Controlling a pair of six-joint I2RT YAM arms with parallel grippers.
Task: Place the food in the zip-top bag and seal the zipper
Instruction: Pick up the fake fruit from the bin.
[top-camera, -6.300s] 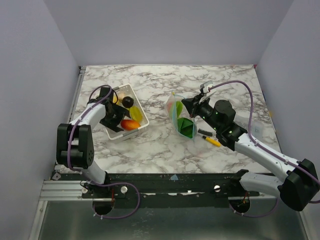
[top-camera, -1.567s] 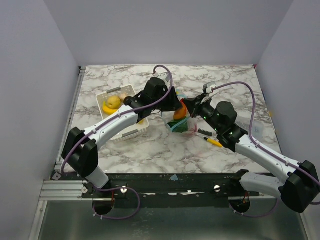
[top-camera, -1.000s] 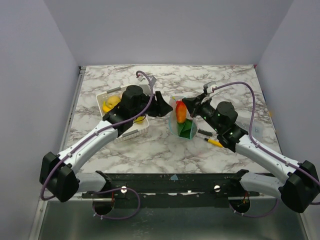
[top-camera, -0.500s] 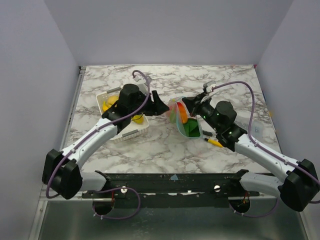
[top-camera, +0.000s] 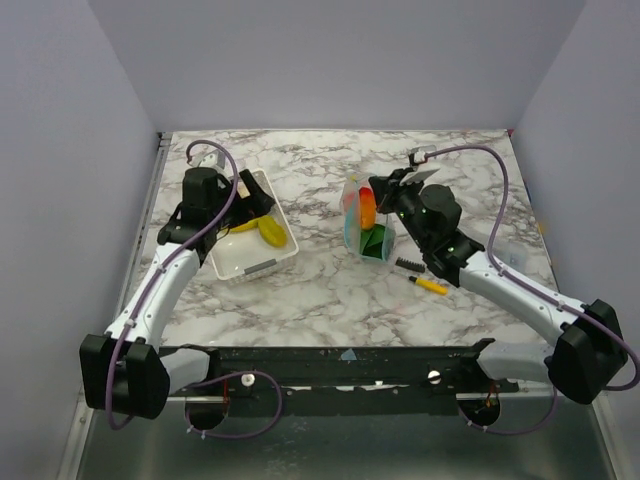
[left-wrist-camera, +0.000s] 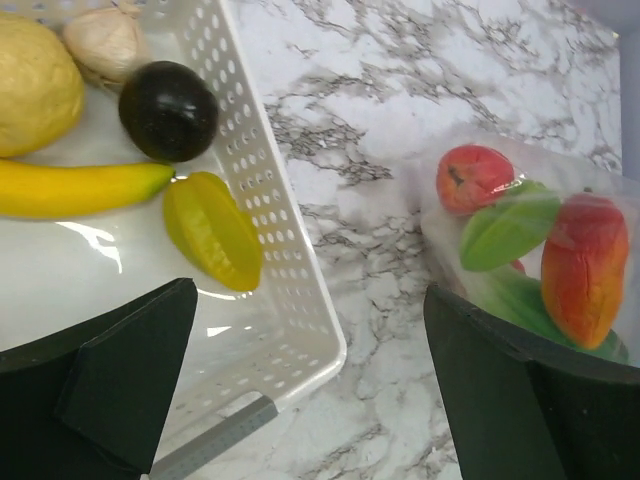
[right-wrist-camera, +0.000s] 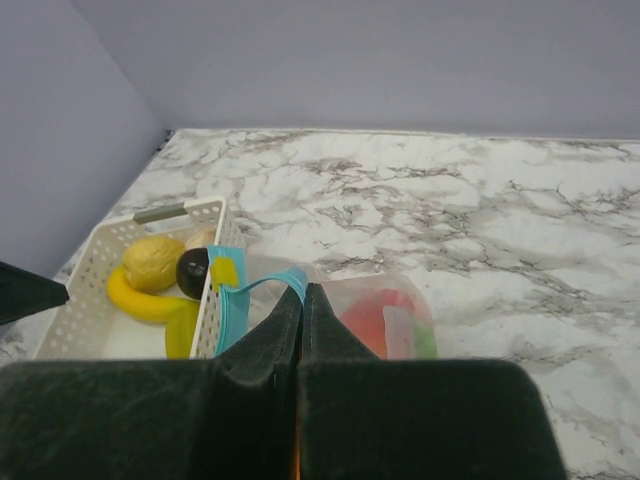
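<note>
The left end effector (left-wrist-camera: 310, 300) was wide open over the white plastic basket with holes (left-wrist-camera: 240, 130), holding nothing, and a yellow toy banana (left-wrist-camera: 70, 188), a yellow lemon (left-wrist-camera: 35, 80) and a dark round eggplant (left-wrist-camera: 168, 110) lay in the basket. The right end effector (right-wrist-camera: 301, 305) was shut tight, pinching the light-blue zipper strip (right-wrist-camera: 232, 295) at the mouth of the crinkly clear plastic bag (top-camera: 365, 228). The bag sat on the marbled worktop (top-camera: 320, 290) near the basket, with a red toy apple (left-wrist-camera: 474, 178), green leafy pieces (left-wrist-camera: 508, 228) and an orange-red piece (left-wrist-camera: 582, 270) inside.
</note>
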